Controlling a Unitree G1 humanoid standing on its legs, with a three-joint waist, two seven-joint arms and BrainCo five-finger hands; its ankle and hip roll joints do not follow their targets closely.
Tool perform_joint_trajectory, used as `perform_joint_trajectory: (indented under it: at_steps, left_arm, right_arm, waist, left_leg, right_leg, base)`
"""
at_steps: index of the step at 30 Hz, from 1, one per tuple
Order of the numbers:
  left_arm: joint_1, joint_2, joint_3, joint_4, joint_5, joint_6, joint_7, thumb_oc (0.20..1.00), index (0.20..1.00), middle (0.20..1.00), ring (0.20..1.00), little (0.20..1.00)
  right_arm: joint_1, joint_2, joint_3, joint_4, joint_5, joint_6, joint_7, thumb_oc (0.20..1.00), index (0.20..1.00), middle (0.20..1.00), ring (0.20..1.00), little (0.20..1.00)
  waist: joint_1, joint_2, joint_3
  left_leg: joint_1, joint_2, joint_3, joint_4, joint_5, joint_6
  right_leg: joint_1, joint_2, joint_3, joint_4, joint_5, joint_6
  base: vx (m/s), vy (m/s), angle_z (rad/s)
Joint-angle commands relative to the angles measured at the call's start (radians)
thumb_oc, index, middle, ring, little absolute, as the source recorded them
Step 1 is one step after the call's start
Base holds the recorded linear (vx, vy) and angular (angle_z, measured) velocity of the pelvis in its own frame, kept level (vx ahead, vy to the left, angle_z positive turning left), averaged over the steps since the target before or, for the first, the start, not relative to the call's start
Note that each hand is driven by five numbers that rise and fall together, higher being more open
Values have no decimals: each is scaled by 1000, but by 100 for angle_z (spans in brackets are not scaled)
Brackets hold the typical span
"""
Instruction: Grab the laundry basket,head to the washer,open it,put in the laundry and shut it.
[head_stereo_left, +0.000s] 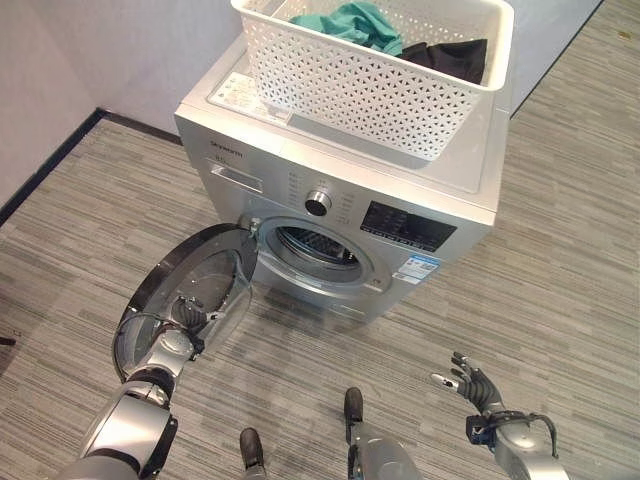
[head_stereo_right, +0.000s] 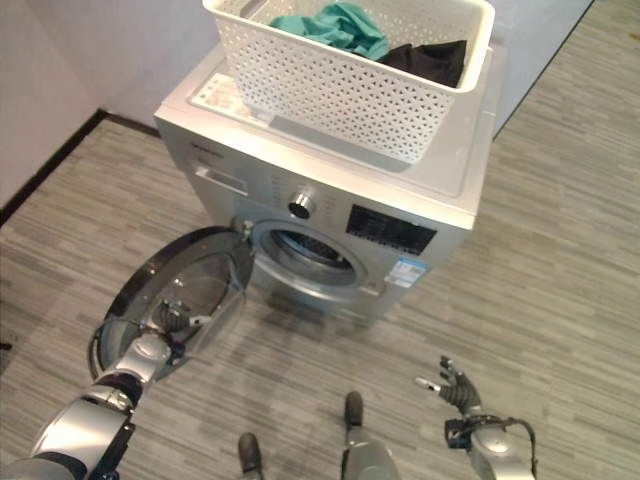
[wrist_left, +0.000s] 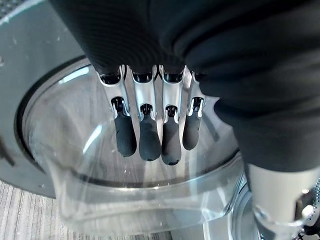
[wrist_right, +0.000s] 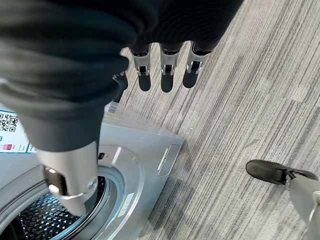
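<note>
Left eye view, lower left: the left hand (head_stereo_left: 188, 318) rested straight-fingered against the silver front-loading washer's (head_stereo_left: 440, 190) open round glass door (head_stereo_left: 175, 275); the right hand (head_stereo_left: 470, 382) hung relaxed and empty, lower right; the white perforated plastic laundry basket (head_stereo_left: 350, 85) sat on top.

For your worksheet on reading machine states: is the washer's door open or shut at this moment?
Open. The round glass door is swung out toward the floor, baring the drum opening. The left hand rests straight-fingered against its glass.

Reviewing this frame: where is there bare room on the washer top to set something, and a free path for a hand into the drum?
The white laundry basket covers most of the washer top; bare strips remain along its front edge and right side. The drum opening is unobstructed, with the door swung wide. The left hand crowds the door glass. Open floor surrounds the right hand.
</note>
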Motion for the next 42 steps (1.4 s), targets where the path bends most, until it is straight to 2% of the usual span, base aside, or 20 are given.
perform_joint_trajectory:
  at_steps: [1, 3, 7, 8, 9, 10, 12, 13, 15, 18, 21, 22, 25, 28, 30, 31, 32, 36, 39, 42]
  left_arm:
    - [-79, 60, 42, 80, 3, -11, 7, 1000, 1000, 1000, 1000, 1000]
    - [-52, 40, 55, 56, -28, -24, 6, 1000, 1000, 1000, 1000, 1000]
    - [38, -25, 117, -34, -231, -61, -35, 1000, 1000, 1000, 1000, 1000]
    - [114, -81, 110, -170, -329, -84, -60, 1000, 1000, 1000, 1000, 1000]
    - [152, -113, 81, -234, -324, -92, -64, 1000, 1000, 1000, 1000, 1000]
    - [174, -133, 51, -279, -308, -93, -64, 1000, 1000, 1000, 1000, 1000]
    - [199, -150, 25, -323, -299, -96, -66, 1000, 1000, 1000, 1000, 1000]
    - [267, -167, 0, -388, -295, -100, -86, 1000, 1000, 1000, 1000, 1000]
    - [350, -188, 9, -431, -330, -90, -111, 1000, 1000, 1000, 1000, 1000]
    - [440, -194, -10, -477, -335, -75, -139, 1000, 1000, 1000, 1000, 1000]
    - [580, -163, -16, -582, -369, -46, -207, 1000, 1000, 1000, 1000, 1000]
    - [580, -162, -16, -583, -369, -46, -207, 1000, 1000, 1000, 1000, 1000]
    - [576, -143, -54, -597, -323, -41, -221, 1000, 1000, 1000, 1000, 1000]
    - [549, -141, -82, -585, -296, -32, -222, 1000, 1000, 1000, 1000, 1000]
    - [545, -138, -86, -609, -286, -28, -226, 1000, 1000, 1000, 1000, 1000]
    - [545, -137, -86, -609, -286, -28, -226, 1000, 1000, 1000, 1000, 1000]
    - [540, -126, -91, -627, -274, -27, -224, 1000, 1000, 1000, 1000, 1000]
    - [535, -122, -81, -649, -257, -16, -201, 1000, 1000, 1000, 1000, 1000]
    - [531, -125, -80, -651, -246, -20, -193, 1000, 1000, 1000, 1000, 1000]
    - [520, -137, -81, -630, -216, -22, -180, 1000, 1000, 1000, 1000, 1000]
  right_arm:
    - [-10, -19, -45, -6, 10, -31, 1, 1000, 1000, 1000, 1000, 1000]
    - [-8, -11, -41, 24, 9, -28, 0, 1000, 1000, 1000, 1000, 1000]
    - [-39, 23, -30, 134, 53, -16, 1, 1000, 1000, 1000, 1000, 1000]
    - [-71, 21, -23, 210, 62, -1, -1, 1000, 1000, 1000, 1000, 1000]
    - [-83, 13, -27, 245, 50, 9, -7, 1000, 1000, 1000, 1000, 1000]
    - [-90, 15, -34, 271, 50, 15, -11, 1000, 1000, 1000, 1000, 1000]
    - [-98, 18, -51, 297, 56, 23, -20, 1000, 1000, 1000, 1000, 1000]
    - [-109, 27, -86, 329, 68, 23, -42, 1000, 1000, 1000, 1000, 1000]
    - [-144, 41, -137, 334, 126, 19, -61, 1000, 1000, 1000, 1000, 1000]
    - [-194, 46, -235, 327, 244, -13, -87, 1000, 1000, 1000, 1000, 1000]
    - [-243, 4, -357, 218, 291, -55, -164, 1000, 1000, 1000, 1000, 1000]
    - [-242, 5, -358, 216, 291, -55, -165, 1000, 1000, 1000, 1000, 1000]
    - [-259, -5, -446, 99, 318, -120, -254, 1000, 1000, 1000, 1000, 1000]
    - [-258, 30, -555, -90, 386, -217, -390, 1000, 1000, 1000, 1000, 1000]
    - [-256, 26, -634, -272, 286, -256, -519, 1000, 1000, 1000, 1000, 1000]
    - [-255, 27, -634, -274, 285, -255, -520, 1000, 1000, 1000, 1000, 1000]
    - [-298, -5, -661, -343, 178, -269, -616, 1000, 1000, 1000, 1000, 1000]
    - [-386, -35, -700, -539, -114, -203, -806, 1000, 1000, 1000, 1000, 1000]
    - [-430, -48, -703, -613, -219, -165, -844, 1000, 1000, 1000, 1000, 1000]
    - [-519, -90, -648, -697, -290, -181, -834, 1000, 1000, 1000, 1000, 1000]
  waist:
    - [17, -40, 35]
    - [23, -34, 35]
    - [42, -31, 34]
    - [74, -44, 74]
    - [91, -44, 100]
    - [97, -40, 114]
    - [105, -35, 124]
    - [116, -37, 123]
    - [124, -24, 115]
    - [125, -9, 120]
    - [137, 9, 129]
    - [140, 8, 130]
    - [134, 25, 134]
    - [99, 46, 130]
    - [78, 64, 110]
    - [78, 63, 109]
    - [74, 69, 97]
    - [82, 76, 94]
    - [84, 72, 103]
    - [97, 53, 106]
  left_leg:
    - [65, 32, 20, 7, -66, -32]
    - [76, 38, 22, 7, -69, -34]
    - [100, 56, 29, 26, -64, -34]
    - [-9, 62, -28, 271, -97, -26]
    - [-73, 46, -65, 377, -96, -23]
    - [-102, 37, -81, 413, -91, -23]
    - [-130, 26, -80, 405, -87, -20]
    - [-171, -16, -58, 358, -107, 3]
    - [-166, -49, -70, 306, -119, 21]
    - [-194, -72, -85, 376, -155, 46]
    - [-134, -83, -11, 416, -236, 114]
    - [-132, -83, -8, 417, -237, 115]
    - [-79, -115, 8, 404, -264, 150]
    - [-24, -156, -2, 368, -275, 169]
    - [13, -189, -24, 333, -284, 177]
    - [12, -189, -24, 331, -282, 178]
    - [25, -194, -36, 316, -285, 182]
    - [71, -197, -54, 300, -306, 185]
    - [95, -198, -62, 299, -320, 184]
    - [136, -194, -66, 290, -335, 168]
  right_leg:
    - [-15, -43, 40, 6, -62, 75]
    - [-6, -36, 43, 6, -72, 70]
    - [14, -19, 62, 6, -97, 55]
    - [50, -15, 67, 6, -115, 23]
    - [73, -20, 53, 6, -125, 12]
    - [88, -26, 41, 6, -139, 4]
    - [99, -39, 21, 6, -149, 4]
    - [109, -65, -1, 6, -143, 13]
    - [109, -71, 15, 17, -139, 25]
    - [112, -90, 35, 49, -140, 39]
    - [127, -155, 78, 129, -137, 71]
    - [127, -155, 81, 130, -138, 71]
    - [104, -183, 101, 247, -141, 76]
    - [68, -172, 144, 324, -124, 68]
    - [55, -155, 181, 279, -73, 81]
    - [55, -155, 181, 277, -71, 81]
    - [34, -154, 201, 236, -46, 92]
    - [-4, -150, 197, 144, -53, 102]
    - [-9, -149, 181, 111, -54, 108]
    - [-39, -147, 145, 84, -43, 119]
  base:
    - [20, -10, -5]
    - [67, -42, -3]
    - [59, -60, 1]
    - [-34, -126, 1]
    - [-83, -92, 17]
    - [-51, -1, 33]
    - [9, 139, 56]
    - [61, 299, 71]
    - [120, 342, 53]
    - [92, 293, -5]
    - [162, 435, -48]
    - [102, 249, -84]
    - [108, 278, -42]
    - [139, 220, 2]
    - [171, 132, 10]
    - [128, 19, 8]
    - [134, -12, 2]
    - [154, -18, 8]
    - [139, -34, 25]
    - [165, -87, 32]
